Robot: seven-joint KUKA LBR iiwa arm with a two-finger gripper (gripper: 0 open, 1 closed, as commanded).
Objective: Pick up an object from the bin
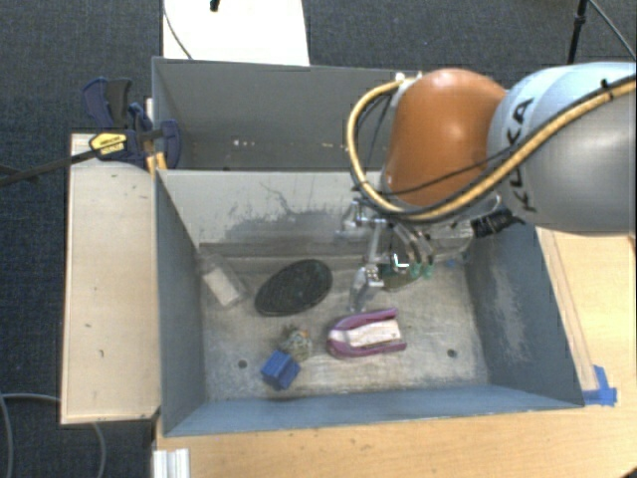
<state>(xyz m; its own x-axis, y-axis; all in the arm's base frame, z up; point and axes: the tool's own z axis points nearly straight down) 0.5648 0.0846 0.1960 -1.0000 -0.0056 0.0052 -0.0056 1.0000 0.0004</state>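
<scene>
Purple-white object (366, 334) lies just nearer than the hand (366, 289); its opening cannot be told

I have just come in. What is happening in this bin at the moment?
A robot arm reaches into a grey bin from the right. Its gripper hangs low over the middle of the floor, between a dark oval disc and a purple and white thing. A beige block, a blue cube and a small speckled lump lie further left. Everything lies on the floor.
</scene>
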